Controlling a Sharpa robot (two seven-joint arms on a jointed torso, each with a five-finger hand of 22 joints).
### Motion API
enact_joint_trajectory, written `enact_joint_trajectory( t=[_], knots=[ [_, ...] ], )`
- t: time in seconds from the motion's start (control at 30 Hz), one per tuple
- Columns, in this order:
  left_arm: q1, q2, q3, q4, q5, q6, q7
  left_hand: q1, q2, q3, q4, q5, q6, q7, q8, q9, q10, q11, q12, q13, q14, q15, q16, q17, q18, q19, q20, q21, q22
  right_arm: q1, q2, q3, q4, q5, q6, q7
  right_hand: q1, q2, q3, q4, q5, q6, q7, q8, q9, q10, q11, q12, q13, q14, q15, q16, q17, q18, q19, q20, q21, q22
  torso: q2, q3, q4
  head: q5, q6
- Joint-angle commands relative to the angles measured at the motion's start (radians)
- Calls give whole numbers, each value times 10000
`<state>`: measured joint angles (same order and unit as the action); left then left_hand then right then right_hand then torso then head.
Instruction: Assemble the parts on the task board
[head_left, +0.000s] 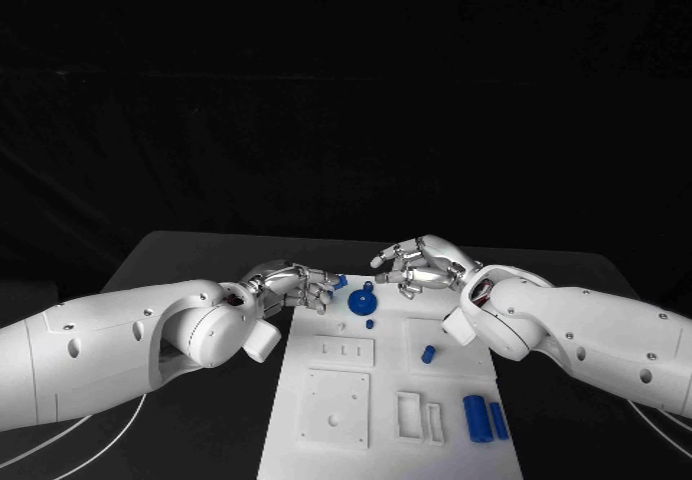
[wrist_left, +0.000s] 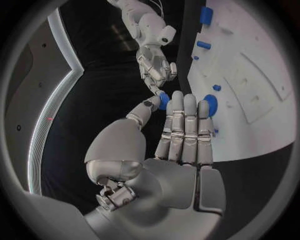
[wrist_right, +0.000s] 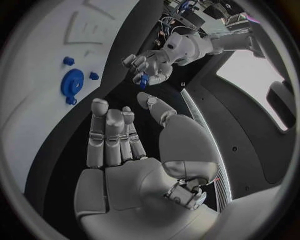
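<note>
The white task board (head_left: 332, 400) lies lengthwise down the middle of the black table (head_left: 188, 250), and both hands hang over its far end. The left hand (head_left: 293, 286) sits at the board's far left corner, its fingers curled together around a small blue part (head_left: 339, 283) that it pinches at the fingertips; the right wrist view shows that same part (wrist_right: 144, 80) gripped between the thumb and fingers. The right hand (head_left: 420, 265) hovers just past the board's far right corner, fingers spread and lightly bent, with nothing in them. Between the two hands, on the far end of the board, stands a round blue disc (head_left: 362, 300), with a tiny blue peg (head_left: 371, 324) just nearer on the board. A short blue pin (head_left: 428, 353) lies toward the right edge at mid-length. Near the board's near right corner, two blue cylinders (head_left: 486, 418) lie side by side, just beside a pair of white rectangular slots (head_left: 421, 415).
</note>
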<state>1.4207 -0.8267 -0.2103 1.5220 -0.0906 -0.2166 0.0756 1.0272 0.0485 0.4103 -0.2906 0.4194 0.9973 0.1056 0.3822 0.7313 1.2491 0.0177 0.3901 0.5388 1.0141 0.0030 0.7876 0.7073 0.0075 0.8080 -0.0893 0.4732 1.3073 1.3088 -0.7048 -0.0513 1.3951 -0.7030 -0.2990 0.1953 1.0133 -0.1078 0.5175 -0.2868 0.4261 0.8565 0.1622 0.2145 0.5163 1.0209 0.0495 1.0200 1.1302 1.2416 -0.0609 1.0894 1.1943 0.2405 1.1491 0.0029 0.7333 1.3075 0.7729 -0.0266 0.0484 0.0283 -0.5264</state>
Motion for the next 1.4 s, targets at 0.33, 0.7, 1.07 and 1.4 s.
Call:
enact_joint_trajectory(
  t=[0.33,0.7,1.07,1.4],
  knots=[
    [283,202,12,-633,-1673,-101,-1283,-156,-249,17,-11,1036,701,-422,-267,444,627,-422,624,522,742,-461,835,194,22,761,-487,1113,273,400,-78,133,-734,202,-357,188,156,-6,-62,-27,40,30,-31,39,23,-92,-36,-56,-113,-116,-25,-141,-135,213,-127,104,-161,45,-97,37,-43,-1,-19],
    [873,639,-19,-1044,-3708,436,-2931,-486,-319,-28,-2,1688,1121,-660,-444,1026,1032,-838,2028,1703,1275,-1072,2251,508,73,1210,-1049,2558,249,719,73,444,-1970,128,-268,104,254,-15,-32,-27,40,57,-43,57,31,-90,-48,-56,-146,-114,-37,-148,-163,213,-123,120,-189,52,-366,135,-27,46,-139],
    [1208,1506,-322,-1726,-5482,904,-4069,-788,-197,128,11,1434,1411,-737,-630,1062,1167,-919,2145,1781,1408,-1114,2452,362,59,1191,-1136,2810,222,793,611,442,-3061,-187,9,53,328,-83,20,-15,122,16,-7,44,27,-319,-8,-204,-298,-366,7,-352,-310,213,-383,271,-439,34,-626,220,-42,63,-273],
    [1197,2146,-322,-1885,-7635,1324,-4867,-805,-735,1641,420,48,1743,-821,-767,1131,1392,-1012,2191,1798,1589,-1155,2634,217,95,1364,-1172,2894,178,791,736,433,-3071,-405,168,21,376,-86,39,-17,162,-9,11,41,28,-411,11,-262,-397,-475,27,-451,-408,213,-493,355,-563,44,-813,308,-29,99,-532]
  ],
)
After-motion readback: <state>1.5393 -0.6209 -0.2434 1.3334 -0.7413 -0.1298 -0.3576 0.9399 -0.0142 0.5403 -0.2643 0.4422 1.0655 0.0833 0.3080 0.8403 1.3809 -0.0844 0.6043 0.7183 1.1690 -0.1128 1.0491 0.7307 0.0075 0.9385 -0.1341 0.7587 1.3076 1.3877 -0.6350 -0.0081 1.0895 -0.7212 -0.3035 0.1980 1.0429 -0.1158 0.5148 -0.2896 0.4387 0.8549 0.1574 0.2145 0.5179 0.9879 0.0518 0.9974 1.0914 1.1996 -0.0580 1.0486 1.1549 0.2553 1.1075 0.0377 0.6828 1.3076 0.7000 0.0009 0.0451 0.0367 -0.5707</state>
